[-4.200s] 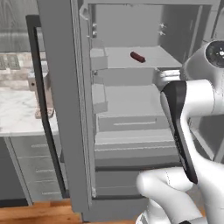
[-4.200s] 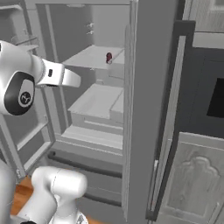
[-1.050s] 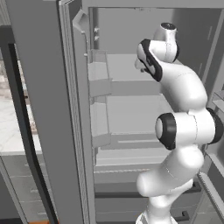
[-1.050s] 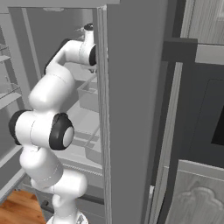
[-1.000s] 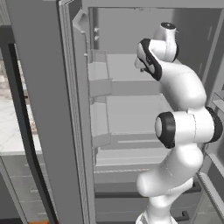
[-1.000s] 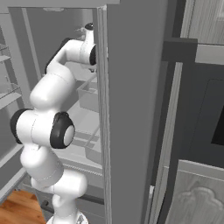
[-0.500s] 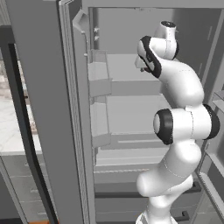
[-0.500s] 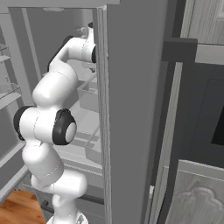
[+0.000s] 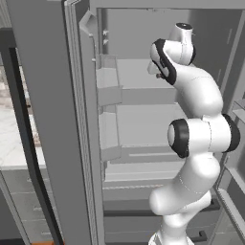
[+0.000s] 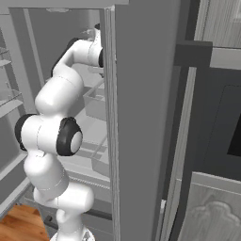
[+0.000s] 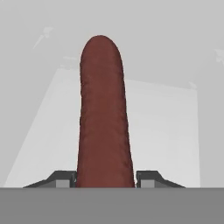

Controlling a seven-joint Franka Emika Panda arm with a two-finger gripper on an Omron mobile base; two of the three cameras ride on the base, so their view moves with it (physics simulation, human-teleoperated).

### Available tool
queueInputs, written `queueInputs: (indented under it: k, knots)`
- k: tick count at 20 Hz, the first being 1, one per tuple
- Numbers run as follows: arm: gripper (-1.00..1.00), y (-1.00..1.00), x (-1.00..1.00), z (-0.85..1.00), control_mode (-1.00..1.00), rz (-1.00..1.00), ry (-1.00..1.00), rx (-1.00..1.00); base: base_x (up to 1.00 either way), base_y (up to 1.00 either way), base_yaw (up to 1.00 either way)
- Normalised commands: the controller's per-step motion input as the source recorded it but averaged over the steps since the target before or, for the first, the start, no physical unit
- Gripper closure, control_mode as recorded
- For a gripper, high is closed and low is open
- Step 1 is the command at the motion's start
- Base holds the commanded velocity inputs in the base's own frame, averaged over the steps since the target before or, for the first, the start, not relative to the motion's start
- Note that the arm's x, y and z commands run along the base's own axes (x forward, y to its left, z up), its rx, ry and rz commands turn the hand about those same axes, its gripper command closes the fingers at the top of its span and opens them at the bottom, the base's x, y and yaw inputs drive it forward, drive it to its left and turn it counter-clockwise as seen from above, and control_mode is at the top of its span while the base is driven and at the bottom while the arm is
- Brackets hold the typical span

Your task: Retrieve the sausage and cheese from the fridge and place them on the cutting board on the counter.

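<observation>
Gripper [image 11: 105, 178]: jaws drawn in against the two sides of the sausage [image 11: 104, 113], one dark fingertip [image 11: 60, 178] touching each flank near its lower end; the item is clamped between them.

Sausage: dark reddish-brown, smooth, rounded far end. In the hand view it runs lengthwise away from the fingertips, up the middle of the picture. Behind it lies a pale grey shelf [image 11: 166, 131] of the fridge, and beyond that the plain grey back wall; whether the sausage rests on the shelf or is lifted off it cannot be told.

Arm [image 9: 198, 139]: white with dark joints, reaching from the base up into the fridge [image 9: 139, 81], its hand at the level of the upper shelf [image 9: 136, 79] inside. In the left base view the hand is turned away and the sausage is hidden by it.

Fridge: grey, both doors swung open. The left door [image 9: 52, 119] stands just left of the interior, carrying pale door bins [image 9: 109, 86] on its inner face; the right door [image 10: 141, 117] stands edge-on beside the arm in the right base view.

Counter [image 9: 12, 143]: white marble top, left of the fridge, beyond the left door.

Dark wall oven [image 10: 226, 117]: right of the fridge.
</observation>
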Motion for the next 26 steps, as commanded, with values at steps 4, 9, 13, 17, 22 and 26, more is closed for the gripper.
queueInputs:
  k: [4,9,13,17,22,26]
  knots:
    - [1.0,0.0,0.0,0.0,-1.0,0.0,0.0,0.0,0.0,0.0,0.0]
    - [1.0,0.0,-0.31,-0.02,-1.0,0.03,-0.01,-0.03,0.0,0.0,0.0]
    - [1.0,-0.09,-0.97,0.0,-1.0,0.03,-0.19,0.0,0.0,0.0,0.0]
    - [1.0,-0.11,-1.0,0.03,-1.0,0.01,-0.18,0.0,0.0,0.0,0.0]
    - [1.0,0.08,-1.0,0.16,-1.0,0.03,-0.14,-0.01,0.0,0.0,0.0]
    - [1.0,0.12,-1.0,0.22,-1.0,0.02,-0.06,-0.07,0.0,0.0,0.0]
